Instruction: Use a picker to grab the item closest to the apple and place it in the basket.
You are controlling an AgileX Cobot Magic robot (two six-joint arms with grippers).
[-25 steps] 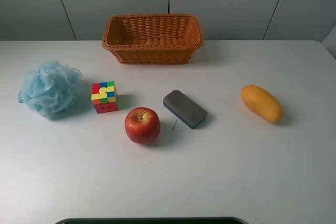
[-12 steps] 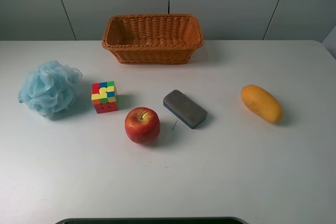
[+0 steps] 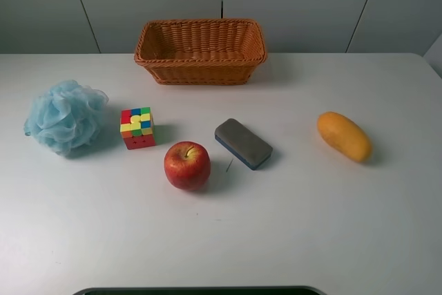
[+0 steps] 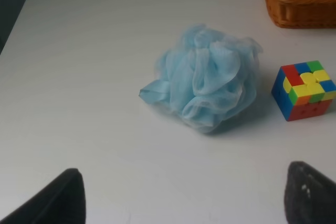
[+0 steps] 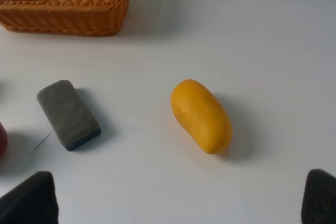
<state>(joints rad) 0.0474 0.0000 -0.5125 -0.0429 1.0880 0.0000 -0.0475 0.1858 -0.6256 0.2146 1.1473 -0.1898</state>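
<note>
A red apple (image 3: 187, 165) sits near the middle of the white table. A grey eraser block with a blue base (image 3: 242, 143) lies just to its right. A colourful puzzle cube (image 3: 137, 128) stands just beyond the apple, to its left. A wicker basket (image 3: 201, 50) stands empty at the back. Neither gripper shows in the high view. In the left wrist view my left gripper (image 4: 184, 203) is open and empty, short of the blue bath pouf (image 4: 205, 82) and the cube (image 4: 304, 89). My right gripper (image 5: 176, 203) is open and empty, short of the eraser block (image 5: 68, 113) and the mango (image 5: 201, 115).
A light blue bath pouf (image 3: 65, 116) sits at the far left and a yellow-orange mango (image 3: 344, 136) at the right. A dark edge (image 3: 200, 290) runs along the table's front. Grey wall panels stand behind the basket.
</note>
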